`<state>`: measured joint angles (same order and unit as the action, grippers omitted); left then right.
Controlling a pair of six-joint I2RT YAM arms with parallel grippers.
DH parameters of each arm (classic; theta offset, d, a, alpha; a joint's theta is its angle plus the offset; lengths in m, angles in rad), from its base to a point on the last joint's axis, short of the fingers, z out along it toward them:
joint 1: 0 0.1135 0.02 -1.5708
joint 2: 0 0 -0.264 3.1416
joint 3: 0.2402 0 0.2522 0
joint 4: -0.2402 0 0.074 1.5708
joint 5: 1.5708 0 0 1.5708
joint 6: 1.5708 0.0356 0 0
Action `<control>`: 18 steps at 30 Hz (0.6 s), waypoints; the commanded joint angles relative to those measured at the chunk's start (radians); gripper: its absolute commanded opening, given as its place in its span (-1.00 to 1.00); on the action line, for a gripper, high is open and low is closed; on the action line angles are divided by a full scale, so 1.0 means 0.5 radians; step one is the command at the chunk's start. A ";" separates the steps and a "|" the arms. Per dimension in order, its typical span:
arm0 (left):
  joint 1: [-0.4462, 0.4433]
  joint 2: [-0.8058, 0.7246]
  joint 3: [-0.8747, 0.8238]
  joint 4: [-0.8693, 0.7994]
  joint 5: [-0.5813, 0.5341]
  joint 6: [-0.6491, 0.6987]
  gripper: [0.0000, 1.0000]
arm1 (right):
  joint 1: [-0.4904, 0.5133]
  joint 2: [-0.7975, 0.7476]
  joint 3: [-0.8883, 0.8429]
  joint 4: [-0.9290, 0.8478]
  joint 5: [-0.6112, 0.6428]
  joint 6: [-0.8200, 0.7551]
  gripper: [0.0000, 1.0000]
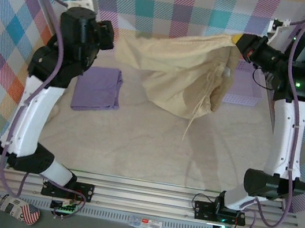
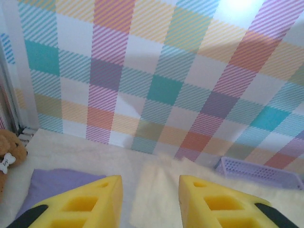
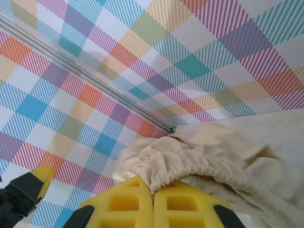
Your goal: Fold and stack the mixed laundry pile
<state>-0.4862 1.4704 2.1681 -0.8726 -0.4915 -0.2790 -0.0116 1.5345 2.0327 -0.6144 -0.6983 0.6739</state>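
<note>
No writing is legible anywhere; the small red-and-white label (image 1: 146, 224) is too blurred.

From overhead, the cream garment (image 1: 171, 70) and my right arm (image 1: 285, 127) cover most of the basket (image 1: 243, 94). On the left wrist camera, the frame edge cuts off the teddy bear (image 2: 8, 147), and the purple shirt (image 2: 61, 183) is partly hidden behind the left gripper (image 2: 149, 190).
</note>
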 commanded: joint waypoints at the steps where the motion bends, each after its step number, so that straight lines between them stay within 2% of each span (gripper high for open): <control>1: 0.009 -0.017 -0.361 0.015 0.027 0.019 -0.32 | 0.011 -0.099 -0.435 -0.047 -0.063 -0.004 -1.00; 5: 0.006 -0.174 -0.977 0.066 0.100 -0.262 -0.28 | 0.006 -0.275 -1.169 0.005 -0.035 -0.040 -1.00; 8: 0.005 -0.279 -1.539 0.268 0.433 -0.628 0.14 | -0.018 -0.380 -1.693 0.001 0.050 -0.083 -1.00; 11: -0.006 -0.268 -1.952 0.577 0.705 -1.008 0.36 | -0.027 -0.495 -2.094 0.002 0.137 -0.105 -1.00; 14: -0.058 -0.146 -2.092 0.760 0.748 -1.228 0.40 | -0.036 -0.614 -2.340 -0.066 0.270 -0.120 -1.00; 18: -0.132 0.165 -1.935 0.836 0.748 -1.398 0.50 | -0.043 -0.766 -2.521 -0.118 0.470 -0.105 -1.00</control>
<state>-0.5259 1.4956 1.1366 -0.5751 -0.1593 -0.8433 -0.0254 1.2018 0.7944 -0.6682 -0.5369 0.6388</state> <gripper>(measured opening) 0.742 0.067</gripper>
